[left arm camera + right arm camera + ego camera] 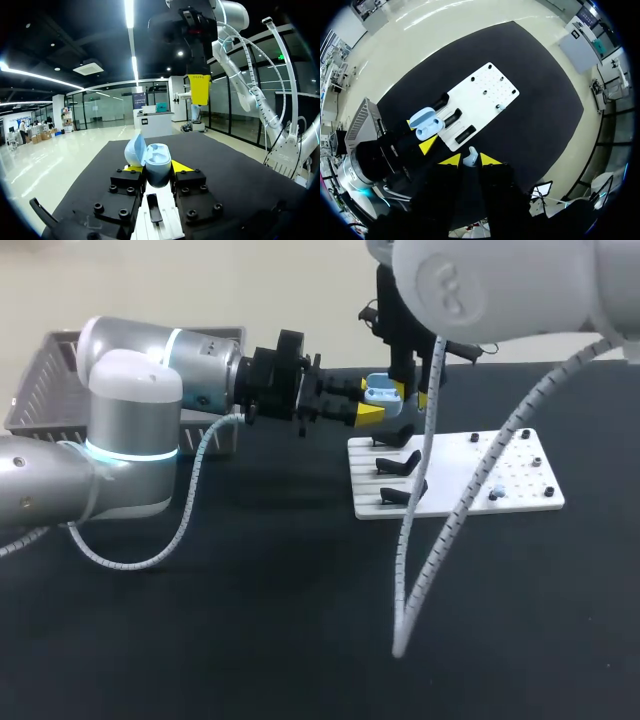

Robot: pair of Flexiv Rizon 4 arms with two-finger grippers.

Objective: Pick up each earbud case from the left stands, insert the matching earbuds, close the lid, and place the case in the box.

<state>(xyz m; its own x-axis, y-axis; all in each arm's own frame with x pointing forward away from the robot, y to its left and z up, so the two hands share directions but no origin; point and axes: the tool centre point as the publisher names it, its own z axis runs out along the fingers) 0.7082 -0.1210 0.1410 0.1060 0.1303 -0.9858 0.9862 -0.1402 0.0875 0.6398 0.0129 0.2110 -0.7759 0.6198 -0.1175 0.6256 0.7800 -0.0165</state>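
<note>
while clamping the open pale-blue earbud case [156, 162] between left gripper [372, 405] fingers above the table [250, 620], beside the white stand board [520, 475], pinching a white earbud [470, 156] in right gripper [470, 161], close above the case.

Open air separates the right gripper [469, 161] and its earbud [470, 154] from the open case [153, 161] ahead, while a hanging coiled cable [441, 530] crosses before the white board [525, 478] and its black stands [399, 466].
</note>
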